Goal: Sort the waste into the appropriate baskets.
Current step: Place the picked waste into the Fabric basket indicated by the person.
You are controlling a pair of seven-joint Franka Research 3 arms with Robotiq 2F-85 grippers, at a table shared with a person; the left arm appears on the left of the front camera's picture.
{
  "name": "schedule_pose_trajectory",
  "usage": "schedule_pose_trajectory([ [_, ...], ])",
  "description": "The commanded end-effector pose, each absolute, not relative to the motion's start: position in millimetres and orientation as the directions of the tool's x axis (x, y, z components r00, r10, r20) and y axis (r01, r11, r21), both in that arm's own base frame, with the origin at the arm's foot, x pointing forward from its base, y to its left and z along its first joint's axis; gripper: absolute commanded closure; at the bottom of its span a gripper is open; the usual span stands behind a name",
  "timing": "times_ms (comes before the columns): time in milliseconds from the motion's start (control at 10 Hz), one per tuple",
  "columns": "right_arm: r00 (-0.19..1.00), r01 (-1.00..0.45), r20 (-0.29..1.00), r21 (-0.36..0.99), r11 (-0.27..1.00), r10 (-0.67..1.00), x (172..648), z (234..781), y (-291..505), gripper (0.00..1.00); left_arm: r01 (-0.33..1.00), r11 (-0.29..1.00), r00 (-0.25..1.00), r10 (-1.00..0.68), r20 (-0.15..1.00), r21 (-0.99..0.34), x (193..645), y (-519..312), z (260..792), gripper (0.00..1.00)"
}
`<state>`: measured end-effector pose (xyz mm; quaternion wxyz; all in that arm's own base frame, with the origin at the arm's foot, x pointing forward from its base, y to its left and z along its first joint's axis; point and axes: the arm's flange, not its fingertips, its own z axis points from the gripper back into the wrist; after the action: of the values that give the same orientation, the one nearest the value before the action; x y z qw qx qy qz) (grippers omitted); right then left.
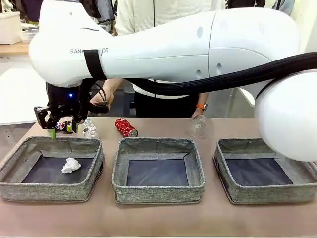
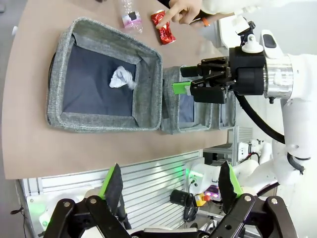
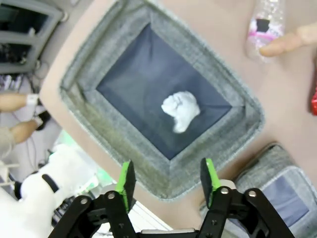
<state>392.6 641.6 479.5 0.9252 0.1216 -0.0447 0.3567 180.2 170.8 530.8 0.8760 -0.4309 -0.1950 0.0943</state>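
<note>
Here, three shallow rectangular baskets of grey woven fabric are sitting in a row along the near side of a brown desk: a left basket, a middle basket and a right basket. A crumpled white paper ball is lying on the dark flat bottom of the left basket, towards its far side and touching no wall.

The white right arm is reaching across the whole scene from the right. Its black right claw is hanging over the far wall of the left basket, above the paper ball. Its green-padded fingers are spread apart, with nothing between them. The left claw is hovering beyond the desk's edge, well apart from the baskets. It is spread wide and gripping nothing.

More waste is lying on the desk beyond the baskets. A clear plastic bottle with a pale label is resting just behind the left basket, beside the right claw. A crushed red can is lying near the far left corner of the middle basket. A crushed clear plastic container is sitting behind that basket's far right corner.

At the far side, a person's hand is stretching one finger down towards the bottle and the red can.
</note>
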Motion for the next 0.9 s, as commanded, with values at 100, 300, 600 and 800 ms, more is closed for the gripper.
schedule_pose_trajectory([
  [100, 0.722, -0.692, 0.187, 0.176, 0.700, 0.666, 394.5, 485.8, 639.4, 0.00, 0.000, 0.602, 0.902, 0.344, 0.260, -0.798, 180.8, 167.8, 528.3, 0.00],
  [300, 0.734, -0.679, 0.205, 0.173, 0.714, 0.648, 391.4, 492.2, 621.7, 0.00, 0.000, 0.602, 0.902, 0.344, 0.260, -0.798, 180.8, 167.8, 528.3, 0.00],
  [600, 0.728, -0.666, 0.320, 0.120, 0.736, 0.606, 344.9, 508.4, 496.6, 0.00, 0.000, 0.602, 0.902, 0.344, 0.260, -0.798, 180.8, 167.8, 528.3, 0.00],
  [800, 0.752, -0.631, 0.342, 0.129, 0.765, 0.563, 305.1, 495.7, 424.5, 0.00, 0.000, 0.602, 0.902, 0.344, 0.260, -0.798, 180.8, 167.8, 528.3, 0.00],
])
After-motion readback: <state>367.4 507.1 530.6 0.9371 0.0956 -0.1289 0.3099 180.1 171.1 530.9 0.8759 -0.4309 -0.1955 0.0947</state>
